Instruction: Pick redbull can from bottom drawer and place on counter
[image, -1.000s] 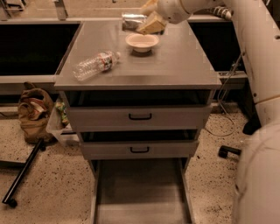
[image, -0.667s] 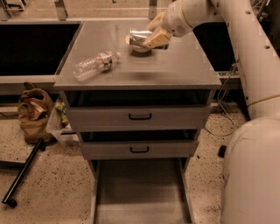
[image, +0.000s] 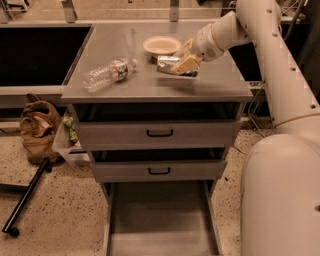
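Where the white arm (image: 260, 45) ends, tool: a tan two-finger tool (image: 181, 64) low over the right half of the desk (image: 210, 85), its fingers closed around the can.
Can: a small silver can (image: 166, 63) held in the tool, tipped on its side, not upright.
Long axis of can: roughly level and running across the picture, the free end poking out of the tool toward the picture's left.
Can and desk: the can is over the desk with a dark shadow right under it; it hangs just above the surface.
Key relation: the can is already in the tool's grip, so the desk lies straight below it, and setting it down looks like a matter of lowering and letting go; lying sideways, it may roll once freed.
Bowl: a pale shallow bowl (image: 161, 45) just beyond the tool, toward the back of the desk, near the can's free end.
Bottle: a clear plastic bottle (image: 107, 74) lying on its side, well off to the picture's left of the tool.
Bottom drawer: pulled out and bare, the bottom drawer (image: 160, 225) sits far below the tool and nearer the viewer.
Upper drawers: two drawers with black handles (image: 159, 134) directly under the desk, below the tool.
Progress: judged nearly done, with only a short lowering and the release left.
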